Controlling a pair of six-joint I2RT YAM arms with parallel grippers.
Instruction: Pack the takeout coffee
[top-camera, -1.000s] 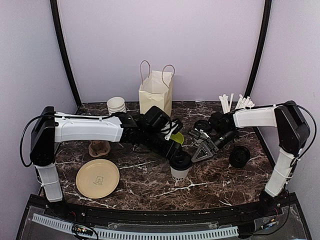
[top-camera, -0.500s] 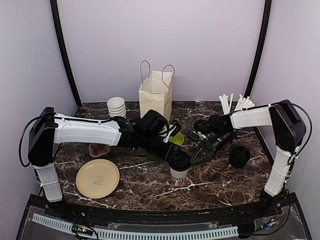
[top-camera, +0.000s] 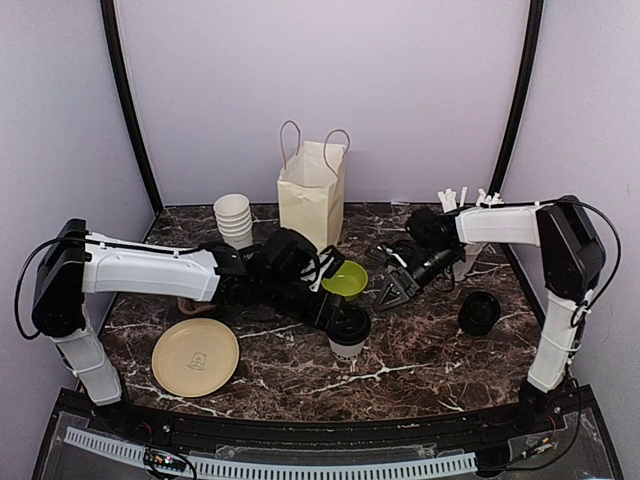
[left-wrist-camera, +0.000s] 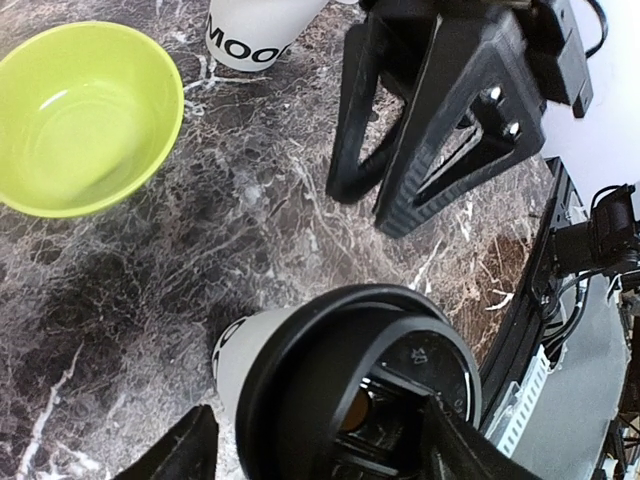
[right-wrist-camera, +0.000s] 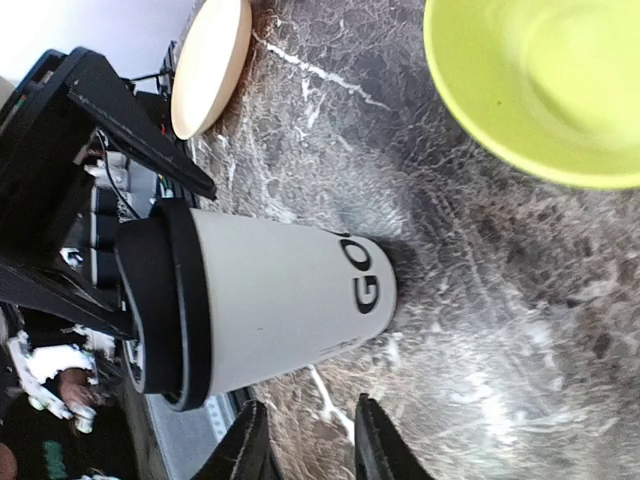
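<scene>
The takeout coffee (top-camera: 346, 346) stands mid-table, a white cup with a black lid. My left gripper (top-camera: 345, 318) comes down over it, open. In the left wrist view the coffee (left-wrist-camera: 240, 350) sits between my left gripper's (left-wrist-camera: 320, 410) fingers; the right finger meets the lid and a small gap shows at the left finger. My right gripper (top-camera: 386, 298) hovers low just right of the cup, its jaws narrowly open with nothing between them. The right wrist view shows the coffee (right-wrist-camera: 280, 300) ahead of my right gripper (right-wrist-camera: 308, 405). The paper bag (top-camera: 312, 195) stands upright at the back.
A green bowl (top-camera: 347, 278) lies just behind the coffee. A tan plate (top-camera: 195, 357) is front left, stacked lidless cups (top-camera: 233, 218) back left, a brown holder (top-camera: 190, 300) under my left arm. Black lids (top-camera: 479, 313) sit at right. Straws (top-camera: 450, 193) show behind my right arm.
My left arm has drawn back to the left, and the coffee has shifted slightly left with it. My right gripper has narrowed its jaws and pulled back a little.
</scene>
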